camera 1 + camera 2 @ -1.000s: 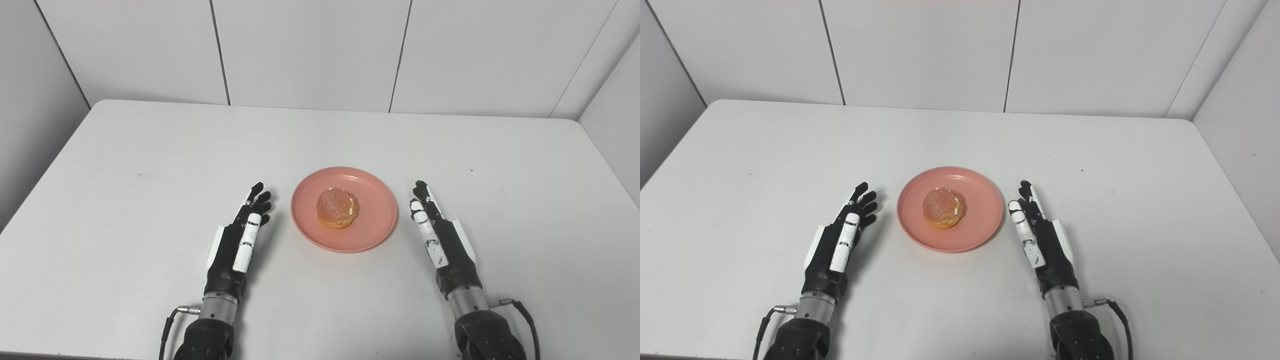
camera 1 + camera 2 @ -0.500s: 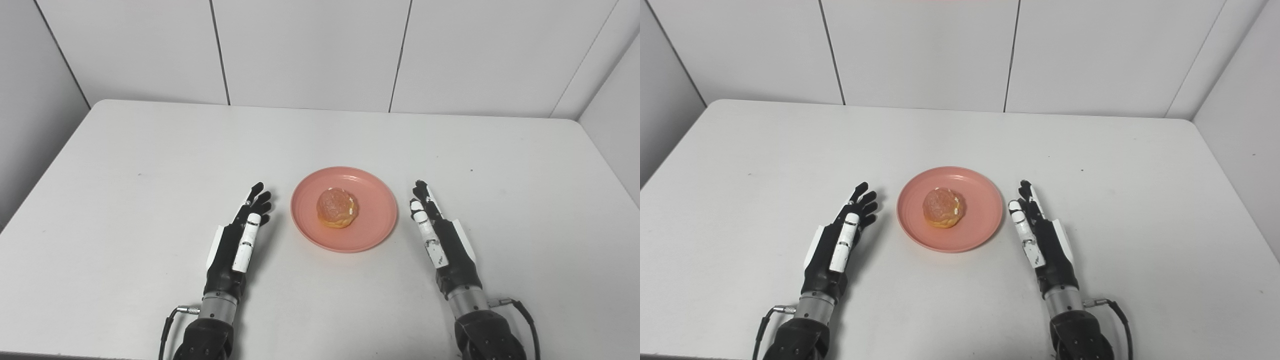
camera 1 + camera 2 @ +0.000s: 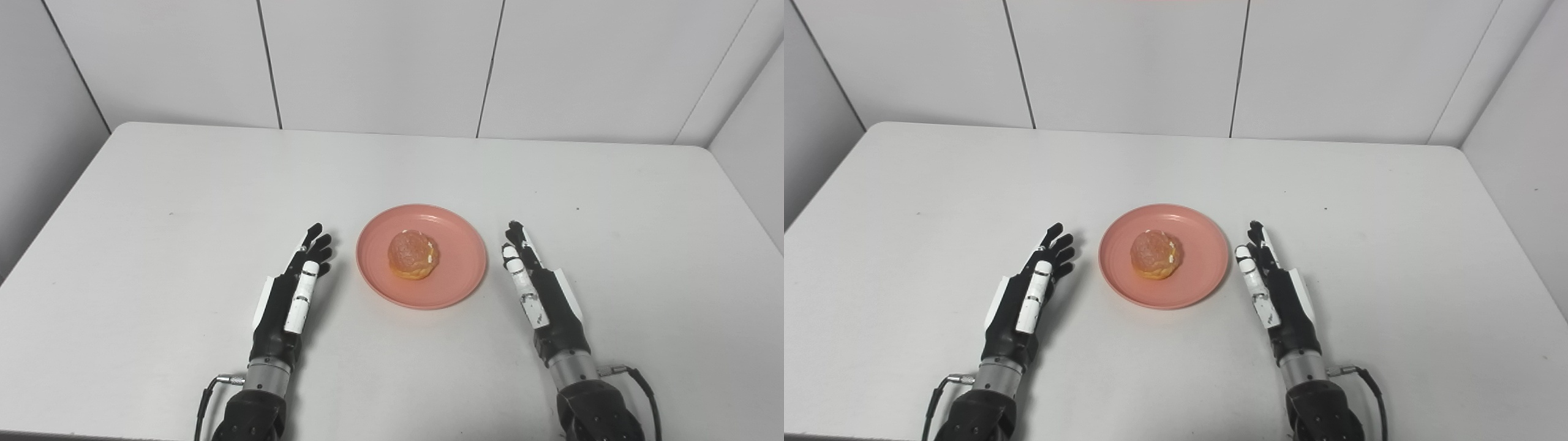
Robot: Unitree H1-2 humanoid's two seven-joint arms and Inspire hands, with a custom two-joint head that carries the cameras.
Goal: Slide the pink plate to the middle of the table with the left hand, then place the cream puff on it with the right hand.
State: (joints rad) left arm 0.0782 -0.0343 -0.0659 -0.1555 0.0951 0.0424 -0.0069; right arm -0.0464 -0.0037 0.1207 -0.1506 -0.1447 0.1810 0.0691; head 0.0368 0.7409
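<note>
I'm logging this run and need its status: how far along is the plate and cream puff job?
It looks finished. The pink plate sits near the middle of the table, and the cream puff rests on it. Nothing is in hand: the left hand and right hand are both open, one on each side of the plate, clear of it. No step appears left.

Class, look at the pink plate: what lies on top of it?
One cream puff sits on the pink plate. The plate surface beneath the puff is hidden.
</note>
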